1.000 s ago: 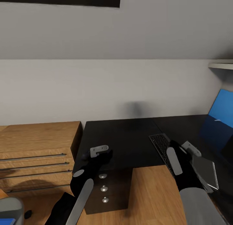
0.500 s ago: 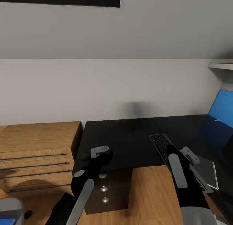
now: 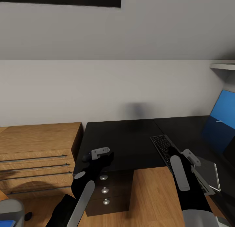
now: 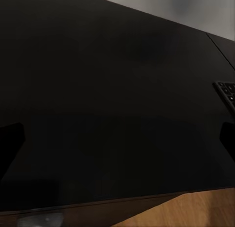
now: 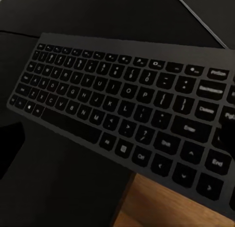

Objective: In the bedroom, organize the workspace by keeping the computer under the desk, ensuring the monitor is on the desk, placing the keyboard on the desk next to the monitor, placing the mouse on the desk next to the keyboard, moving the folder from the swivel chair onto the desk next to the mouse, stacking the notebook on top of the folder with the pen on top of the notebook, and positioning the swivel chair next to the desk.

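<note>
The desk [image 3: 124, 140] has a glossy black top and a drawer unit with round silver knobs [image 3: 104, 189]. The keyboard [image 3: 160, 144] lies slantwise near its front edge; in the right wrist view the keyboard [image 5: 122, 104] has one corner overhanging the wooden floor. My right gripper [image 3: 191, 155] hovers just above it, open [image 5: 117, 141]. My left gripper [image 3: 98, 152] is open over bare desk top [image 4: 117, 90] near the left front corner. At the bottom left is a corner of the swivel chair [image 3: 9, 207], with a sliver of the blue folder [image 3: 6, 223] on it.
A flat grey book with a ribbed edge [image 3: 209, 173], perhaps the notebook, lies right of my right arm. A bright blue panel [image 3: 225, 111] leans at the far right. Light-wood cabinets with bar handles [image 3: 36, 155] stand left of the desk. The wall runs close behind.
My right arm has drawn back a little toward me over the keyboard and then held still. The left arm has not moved.
</note>
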Robot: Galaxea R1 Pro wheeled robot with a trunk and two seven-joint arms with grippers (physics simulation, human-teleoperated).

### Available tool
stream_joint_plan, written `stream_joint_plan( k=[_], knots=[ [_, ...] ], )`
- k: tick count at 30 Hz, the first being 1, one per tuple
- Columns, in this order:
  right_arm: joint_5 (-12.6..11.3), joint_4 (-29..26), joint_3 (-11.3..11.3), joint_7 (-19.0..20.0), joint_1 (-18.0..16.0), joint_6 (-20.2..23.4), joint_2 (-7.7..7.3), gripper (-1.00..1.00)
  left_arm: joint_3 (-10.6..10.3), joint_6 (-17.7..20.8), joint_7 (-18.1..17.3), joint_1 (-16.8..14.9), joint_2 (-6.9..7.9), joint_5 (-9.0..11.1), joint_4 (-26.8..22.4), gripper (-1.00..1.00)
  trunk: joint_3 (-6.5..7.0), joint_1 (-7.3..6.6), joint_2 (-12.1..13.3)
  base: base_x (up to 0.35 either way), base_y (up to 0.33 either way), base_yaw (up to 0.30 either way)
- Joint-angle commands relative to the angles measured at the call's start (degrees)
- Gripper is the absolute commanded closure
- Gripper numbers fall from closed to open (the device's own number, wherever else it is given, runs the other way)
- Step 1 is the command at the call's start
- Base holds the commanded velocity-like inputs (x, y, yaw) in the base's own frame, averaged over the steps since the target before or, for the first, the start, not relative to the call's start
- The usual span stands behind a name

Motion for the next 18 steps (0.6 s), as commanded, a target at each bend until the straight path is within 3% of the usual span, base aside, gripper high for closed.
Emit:
stream_joint_plan(
  k=[1, 6, 12, 18],
  knots=[
    [-0.06, -0.05, -0.09, -0.21, -0.04, 0.47, 0.07, -1.00, -0.07, 0.10, 0.56, -0.05, 0.27, 0.66, -0.08, -1.00, -0.06, 0.00, -0.04, -0.066, 0.000, 0.000],
    [-0.06, 0.04, -0.09, -0.17, -0.04, 0.44, 0.06, -1.00, -0.07, 0.09, 0.56, -0.05, 0.27, 0.69, -0.08, -1.00, -0.06, 0.00, -0.04, -0.215, 0.000, -0.025],
    [-0.16, 0.19, -0.09, -0.10, -0.04, 0.36, 0.07, -1.00, -0.07, 0.11, 0.56, -0.05, 0.27, 0.69, -0.12, -1.00, -0.06, 0.00, -0.04, -0.316, 0.000, -0.167],
    [-0.22, 0.56, 0.06, 0.18, -0.04, 0.39, 0.21, -1.00, -0.07, 0.09, 0.56, -0.05, 0.27, 0.69, -0.13, -1.00, -0.06, 0.00, -0.04, -0.331, 0.045, -0.053]
  ],
)
